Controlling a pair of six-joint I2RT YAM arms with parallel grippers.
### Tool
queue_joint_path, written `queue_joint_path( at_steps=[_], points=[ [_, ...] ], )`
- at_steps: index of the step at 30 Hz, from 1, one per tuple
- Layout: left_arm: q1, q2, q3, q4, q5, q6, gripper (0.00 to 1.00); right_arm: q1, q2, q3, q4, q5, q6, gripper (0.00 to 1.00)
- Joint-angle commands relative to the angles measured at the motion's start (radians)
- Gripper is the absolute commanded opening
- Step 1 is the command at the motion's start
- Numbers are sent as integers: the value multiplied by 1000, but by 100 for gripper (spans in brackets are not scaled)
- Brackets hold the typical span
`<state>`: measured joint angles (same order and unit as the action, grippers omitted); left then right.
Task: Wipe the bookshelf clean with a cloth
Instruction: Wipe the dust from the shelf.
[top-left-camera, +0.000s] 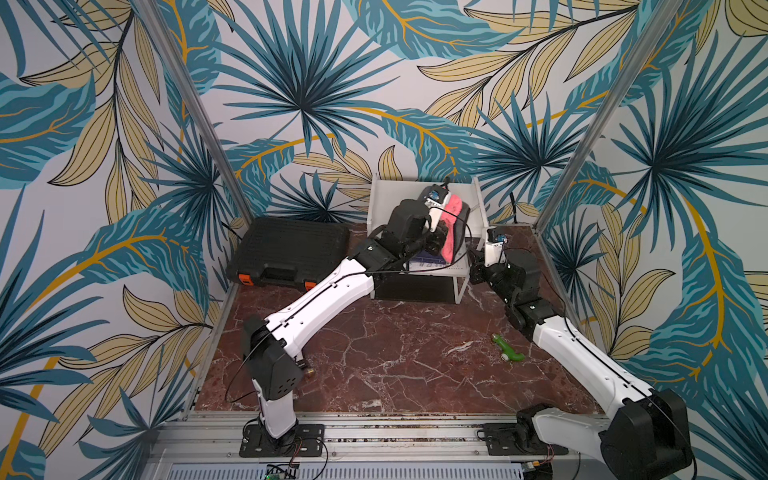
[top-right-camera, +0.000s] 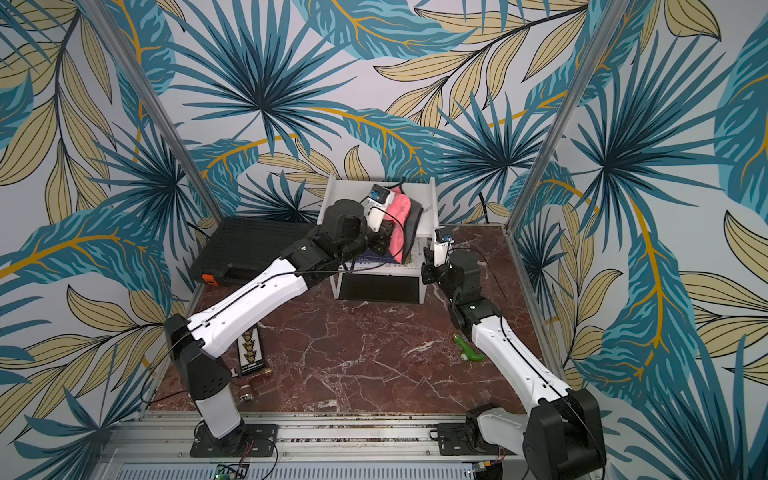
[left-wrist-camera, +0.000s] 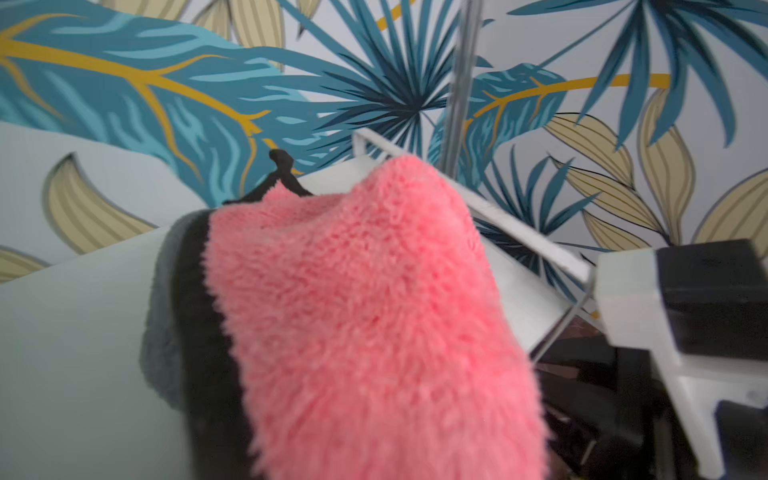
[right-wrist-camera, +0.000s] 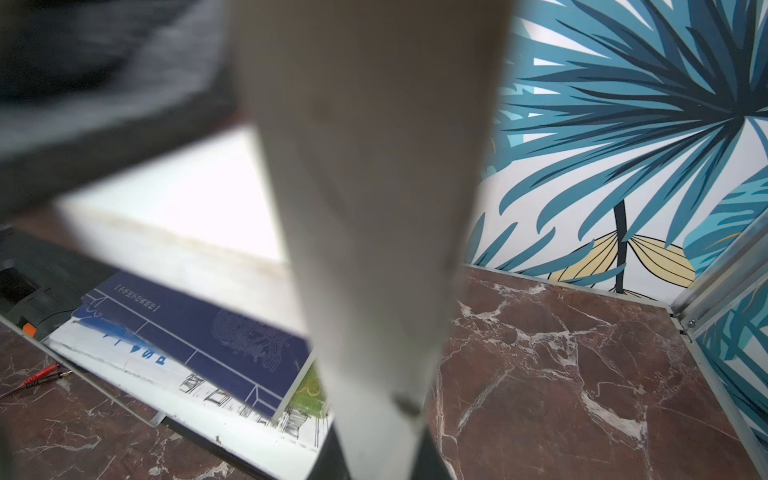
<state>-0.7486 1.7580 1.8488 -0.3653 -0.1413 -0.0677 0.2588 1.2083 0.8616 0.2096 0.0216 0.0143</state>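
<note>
Slippage looms: left claw (top-left-camera: 441, 237) pinches the cloth (top-left-camera: 455, 212) over the bookshelf (top-left-camera: 382, 199), right claw (top-left-camera: 473, 264) clamps its right post; hard strokes could tip it or pull the cloth free.

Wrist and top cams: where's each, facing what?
Top view: high in front, looking down and back; both arms, bookshelf.
Top view: beside it, same heading; same bookshelf.
Left wrist: on the left arm, facing the cloth against the bookshelf's top board; none of its own arm shows.
Right wrist: hard against a bookshelf post, jaws flanking it.
Shared: the bookshelf, in all four.
</note>
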Motion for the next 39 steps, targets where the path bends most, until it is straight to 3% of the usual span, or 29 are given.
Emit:
queue_joint_path(
  at_steps=[1, 4, 5, 8, 13, 16, 20, 24, 27, 34, 39],
  points=[
    [74, 9, -13, -51, -103, -37, 0, -3, 7, -9, -2, 11, 62, 0],
    [24, 31, 25, -49, 69, -33, 0, -3, 5, -10, -2, 22, 63, 0],
    [-1, 24, 28, -55, 75, -18, 0, -5, 4, -10, -3, 28, 63, 0],
    [-39, -85, -27, -89, -36, -23, 0, -5, 0, -17, 1, 33, 70, 0],
    [-25, -380, -363, -25, -353, -84, 0, -4, 13, -18, 10, 37, 73, 0],
    [14, -470, -421, -56, -404, -108, 0, -5, 19, -12, 6, 42, 66, 0],
    [86, -466, -488, 44, -389, -129, 0, -4, 14, -15, -5, 59, 52, 0],
    [94, -407, -590, 69, -350, -236, 0, -5, 7, -35, -14, 60, 55, 0],
    [103, -399, -699, 192, -346, -280, 0, -6, 9, -41, -15, 58, 59, 0],
    [127, -438, -499, 201, -325, -147, 0, -6, 2, -3, -23, 38, 50, 0],
    [138, -438, -562, 208, -361, -168, 0, -7, 2, -10, -10, 37, 61, 0]
  ],
)
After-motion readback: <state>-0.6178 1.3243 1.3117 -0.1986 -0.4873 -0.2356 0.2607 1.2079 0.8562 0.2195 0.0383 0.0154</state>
